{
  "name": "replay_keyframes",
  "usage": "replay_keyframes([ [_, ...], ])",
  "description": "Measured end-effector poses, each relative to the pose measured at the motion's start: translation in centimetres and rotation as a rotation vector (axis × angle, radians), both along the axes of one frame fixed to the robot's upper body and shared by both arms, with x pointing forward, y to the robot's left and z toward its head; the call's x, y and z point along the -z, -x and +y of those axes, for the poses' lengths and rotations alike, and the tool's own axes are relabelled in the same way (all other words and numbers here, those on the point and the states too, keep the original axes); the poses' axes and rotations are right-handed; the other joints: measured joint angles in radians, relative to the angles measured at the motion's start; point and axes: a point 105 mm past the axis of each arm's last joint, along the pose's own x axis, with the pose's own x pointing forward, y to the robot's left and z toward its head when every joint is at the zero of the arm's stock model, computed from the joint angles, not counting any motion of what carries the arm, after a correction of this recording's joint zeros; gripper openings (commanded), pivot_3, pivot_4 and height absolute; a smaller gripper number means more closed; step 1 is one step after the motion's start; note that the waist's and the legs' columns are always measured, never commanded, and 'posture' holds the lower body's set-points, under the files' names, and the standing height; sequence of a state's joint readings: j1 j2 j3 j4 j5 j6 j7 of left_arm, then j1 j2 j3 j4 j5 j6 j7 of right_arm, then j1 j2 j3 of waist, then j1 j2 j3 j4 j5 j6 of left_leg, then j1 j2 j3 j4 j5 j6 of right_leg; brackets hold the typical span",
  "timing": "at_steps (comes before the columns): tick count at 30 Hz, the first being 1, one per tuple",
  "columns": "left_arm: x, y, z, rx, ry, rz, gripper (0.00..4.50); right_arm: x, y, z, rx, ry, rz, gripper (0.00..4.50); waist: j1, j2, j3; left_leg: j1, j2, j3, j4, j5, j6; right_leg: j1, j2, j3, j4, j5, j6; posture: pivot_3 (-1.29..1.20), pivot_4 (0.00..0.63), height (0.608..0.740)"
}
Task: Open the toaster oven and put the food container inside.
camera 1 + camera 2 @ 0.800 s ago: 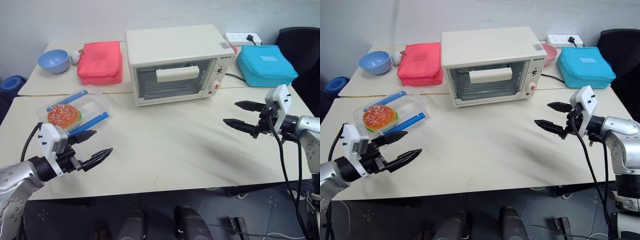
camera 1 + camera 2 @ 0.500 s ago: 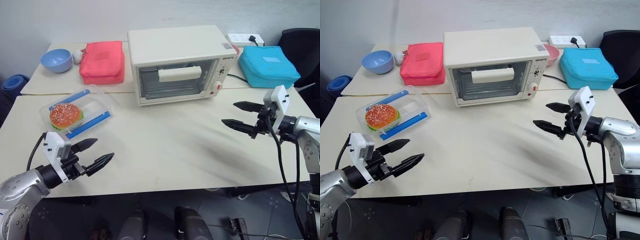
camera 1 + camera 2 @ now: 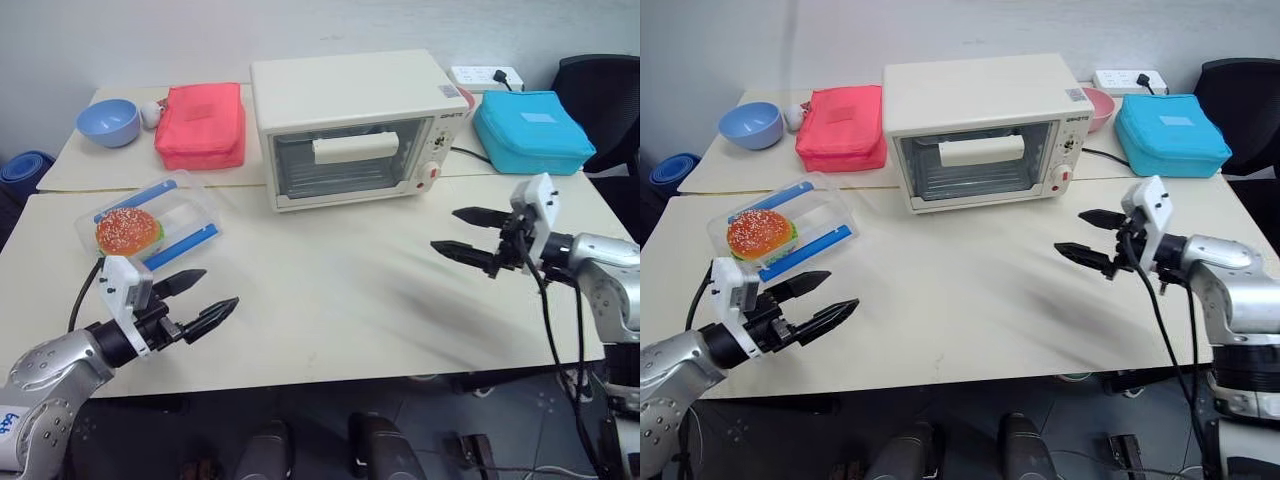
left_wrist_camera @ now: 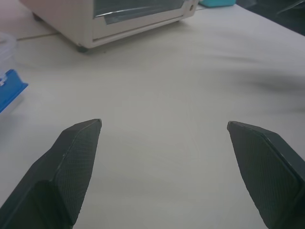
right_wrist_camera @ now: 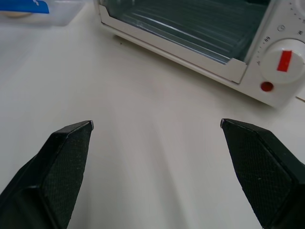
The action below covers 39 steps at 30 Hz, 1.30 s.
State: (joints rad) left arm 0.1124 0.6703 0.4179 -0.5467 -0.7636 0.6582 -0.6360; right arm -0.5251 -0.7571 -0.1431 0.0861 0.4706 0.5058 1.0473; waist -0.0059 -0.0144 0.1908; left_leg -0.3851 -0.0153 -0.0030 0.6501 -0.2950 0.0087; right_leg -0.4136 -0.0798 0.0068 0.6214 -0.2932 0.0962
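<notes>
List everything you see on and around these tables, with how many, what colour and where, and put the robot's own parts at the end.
toaster oven: one, cream-white, door shut, middle back of the tables.
food container: one, clear with blue clips, a burger inside, front table on the left.
red pouch: one, red, left of the oven.
blue pouch: one, blue, right of the oven.
blue bowl: one, light blue, far left of the back table.
pink bowl: one, pink, behind the oven's right end, partly hidden.
power strip: one, white, back right.
tables: two, cream, pushed together.
chair: one, black, far right.
left gripper: one, black fingers, open, near the container.
right gripper: one, black fingers, open, right of centre.
</notes>
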Motion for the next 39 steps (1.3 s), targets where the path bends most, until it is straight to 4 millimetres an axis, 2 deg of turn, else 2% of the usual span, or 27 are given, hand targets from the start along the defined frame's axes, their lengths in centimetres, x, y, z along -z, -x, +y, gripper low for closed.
replay_keyframes([
  [5,-0.8,-0.3,-1.6,0.070,0.026,-0.012,4.50,0.0,-1.5,1.3,-0.009,-0.018,-0.011,4.47,0.001,0.000,0.000,0.000,0.000,0.000,0.000,0.000,0.000,0.000,0.000,0.000,0.000,0.000,0.000,0.00,0.150,0.740],
  [10,-4.6,-0.7,-3.0,0.153,0.029,-0.116,4.50,-1.1,-4.2,3.0,-0.011,-0.028,-0.055,4.47,-0.002,0.000,0.000,-0.001,0.000,0.000,0.000,0.001,-0.002,-0.001,0.001,-0.001,0.001,0.000,0.000,0.00,0.150,0.740],
  [15,-7.9,-1.4,-3.3,0.192,0.005,-0.195,4.50,-3.6,-6.5,4.2,-0.017,-0.048,-0.119,4.47,-0.005,0.000,0.000,-0.001,-0.001,0.001,0.000,0.003,-0.006,-0.002,0.002,-0.001,0.002,0.000,0.000,0.00,0.150,0.740],
  [20,-8.6,-1.9,-3.0,0.181,0.000,-0.210,4.50,-4.2,-7.6,5.5,-0.044,-0.052,-0.133,4.47,-0.021,0.000,0.000,-0.002,-0.001,0.001,0.000,0.003,-0.006,-0.002,0.002,-0.001,0.004,0.000,0.001,0.00,0.150,0.740],
  [26,-8.8,-2.5,-2.8,0.160,0.001,-0.215,4.50,-3.8,-7.3,7.6,-0.126,-0.046,-0.126,4.47,-0.023,0.000,0.000,-0.003,-0.001,0.001,0.000,0.003,-0.006,-0.003,0.002,-0.001,0.004,0.000,0.001,0.00,0.150,0.740],
  [31,-8.5,-2.7,-2.9,0.149,-0.001,-0.211,4.50,-4.8,-6.6,9.1,-0.186,-0.048,-0.170,4.47,-0.023,0.000,0.000,-0.003,-0.001,0.001,0.000,0.003,-0.007,-0.004,0.002,-0.001,0.005,0.000,0.001,0.00,0.150,0.740],
  [39,-8.7,-3.2,-2.9,0.132,-0.003,-0.224,4.50,-4.7,-5.7,9.5,-0.223,-0.052,-0.163,4.47,-0.025,0.000,0.000,-0.003,0.000,0.001,-0.001,0.003,-0.007,-0.005,0.002,0.000,0.006,0.000,0.001,0.00,0.150,0.740],
])
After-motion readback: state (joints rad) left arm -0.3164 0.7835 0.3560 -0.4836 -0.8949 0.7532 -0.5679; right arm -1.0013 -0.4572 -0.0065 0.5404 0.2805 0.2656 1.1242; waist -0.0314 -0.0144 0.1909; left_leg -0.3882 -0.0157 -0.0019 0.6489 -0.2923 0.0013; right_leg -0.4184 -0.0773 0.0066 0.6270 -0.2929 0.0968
